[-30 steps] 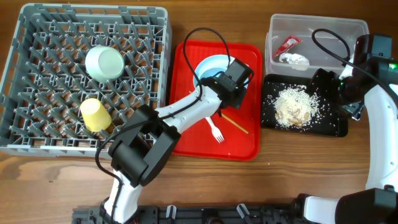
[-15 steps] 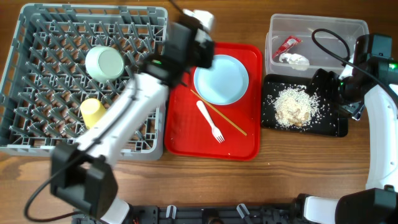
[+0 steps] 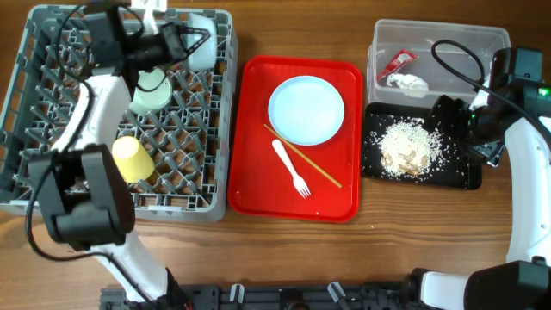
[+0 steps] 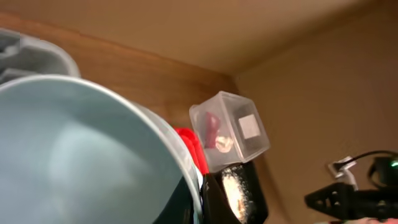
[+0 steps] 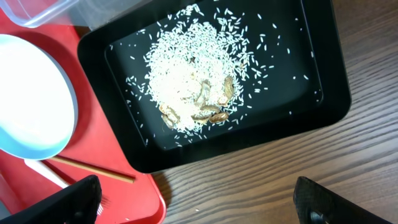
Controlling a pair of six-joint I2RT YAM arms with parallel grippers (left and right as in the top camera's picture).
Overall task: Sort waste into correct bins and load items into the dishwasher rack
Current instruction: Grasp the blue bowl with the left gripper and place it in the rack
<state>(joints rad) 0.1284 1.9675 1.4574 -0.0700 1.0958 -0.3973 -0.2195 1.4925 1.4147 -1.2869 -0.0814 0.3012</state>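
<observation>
Now the left end effector (image 3: 176, 41) grips the light-blue bowl (image 3: 201, 52) above the dishwasher rack (image 3: 194, 146); a tilted release could roll it off the pegs.

Grey, peg-gridded dishwasher rack (image 3: 185, 207); yellow cup (image 3: 131, 159); red serving tray (image 3: 258, 181); pale-blue plate (image 3: 306, 109); white fork (image 3: 291, 168); black tray (image 3: 461, 176) speckled with beige-white rice (image 3: 407, 146); brown wood-grain surface (image 3: 387, 250).
</observation>
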